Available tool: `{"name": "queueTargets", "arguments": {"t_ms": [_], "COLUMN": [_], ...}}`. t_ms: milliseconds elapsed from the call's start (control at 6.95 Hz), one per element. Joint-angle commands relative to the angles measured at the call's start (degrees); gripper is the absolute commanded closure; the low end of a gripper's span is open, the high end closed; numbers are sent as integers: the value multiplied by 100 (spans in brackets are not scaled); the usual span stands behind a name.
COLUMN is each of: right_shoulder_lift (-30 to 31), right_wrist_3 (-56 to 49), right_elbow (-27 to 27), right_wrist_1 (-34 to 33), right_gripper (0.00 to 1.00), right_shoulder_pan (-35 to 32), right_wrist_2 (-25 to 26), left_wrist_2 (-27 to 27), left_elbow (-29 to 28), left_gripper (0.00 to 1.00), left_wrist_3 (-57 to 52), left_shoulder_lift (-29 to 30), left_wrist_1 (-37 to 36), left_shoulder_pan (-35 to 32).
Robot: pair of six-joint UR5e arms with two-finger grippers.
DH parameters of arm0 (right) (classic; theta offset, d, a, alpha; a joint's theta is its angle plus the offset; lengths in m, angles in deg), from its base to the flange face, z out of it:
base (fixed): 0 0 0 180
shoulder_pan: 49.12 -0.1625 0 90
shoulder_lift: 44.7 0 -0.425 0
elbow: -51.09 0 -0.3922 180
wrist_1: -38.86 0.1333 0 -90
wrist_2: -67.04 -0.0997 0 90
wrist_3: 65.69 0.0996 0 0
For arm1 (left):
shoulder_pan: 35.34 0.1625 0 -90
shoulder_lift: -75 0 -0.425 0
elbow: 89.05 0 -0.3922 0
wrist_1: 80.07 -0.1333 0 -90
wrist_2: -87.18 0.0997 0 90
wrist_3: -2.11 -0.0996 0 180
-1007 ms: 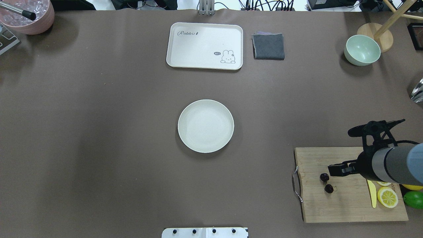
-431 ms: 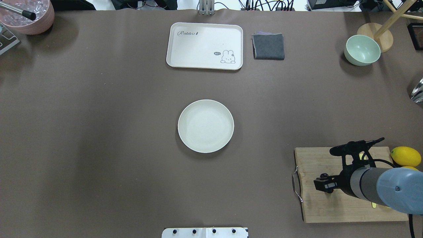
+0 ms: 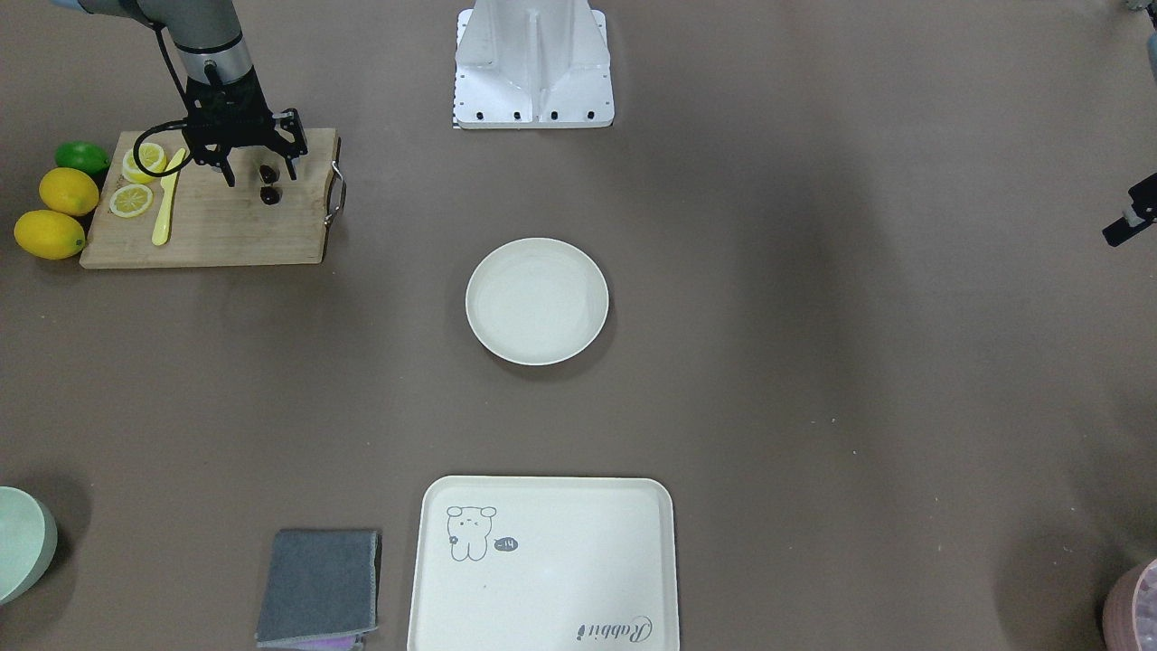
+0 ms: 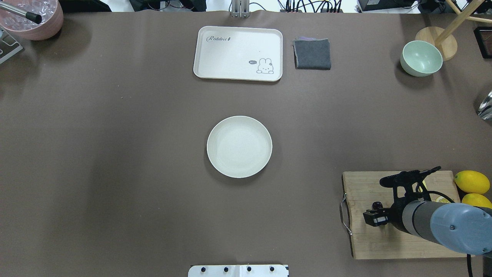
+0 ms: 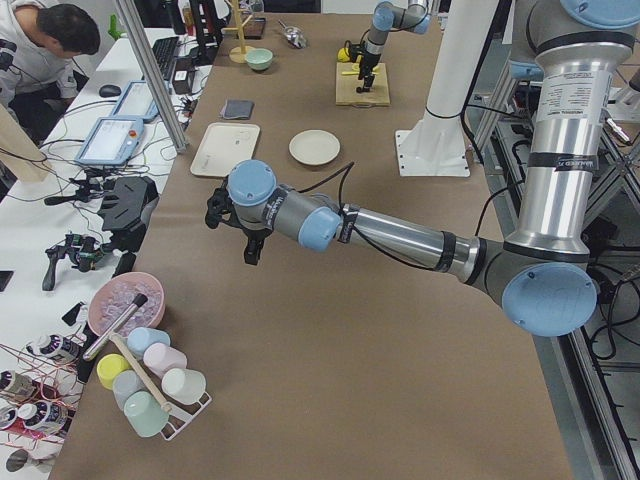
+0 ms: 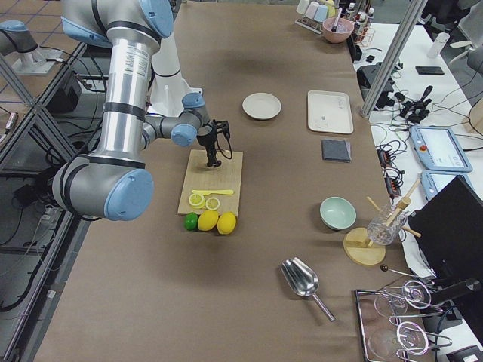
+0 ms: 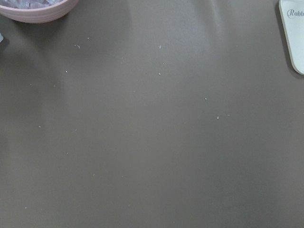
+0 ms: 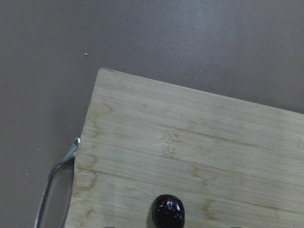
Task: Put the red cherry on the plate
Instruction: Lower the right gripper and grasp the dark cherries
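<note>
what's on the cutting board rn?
Two red cherries, two lemon slices, yellow knife on the cutting board. Right end effector hangs open over the cherries; overhead, its arm mostly hides the slices.

Overhead, the red cherries are largely hidden beneath the right gripper (image 3: 261,174); in the wrist view one is cut off by the bottom edge. The left gripper (image 3: 1130,217) is in view from the left, and its jaws are open.
</note>
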Motion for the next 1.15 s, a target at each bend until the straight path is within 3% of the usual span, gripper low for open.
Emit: {"name": "queueTargets", "arguments": {"t_ms": [0,144,288,719,1007], "right_shoulder_lift": [25,25,25,-1,7], "right_wrist_3": [47,99,100,74,-145], "right_elbow": [37,37,37,-76,-313], "right_wrist_1": [66,66,75,66,-30], "right_gripper": [56,88,100,100,100], "right_shoulder_pan": [18,26,35,-69,-786], "right_wrist_2": [14,14,14,-91,-851], "left_wrist_2": [3,3,3,3,3], "left_elbow": [24,33,33,33,33], "left_gripper": [3,3,3,3,3], "left_wrist_3": [0,8,0,0,0], "left_shoulder_lift": [7,-1,-1,-1,7], "left_wrist_1": [0,0,0,0,0], "left_shoulder_pan": [0,0,0,0,0]}}
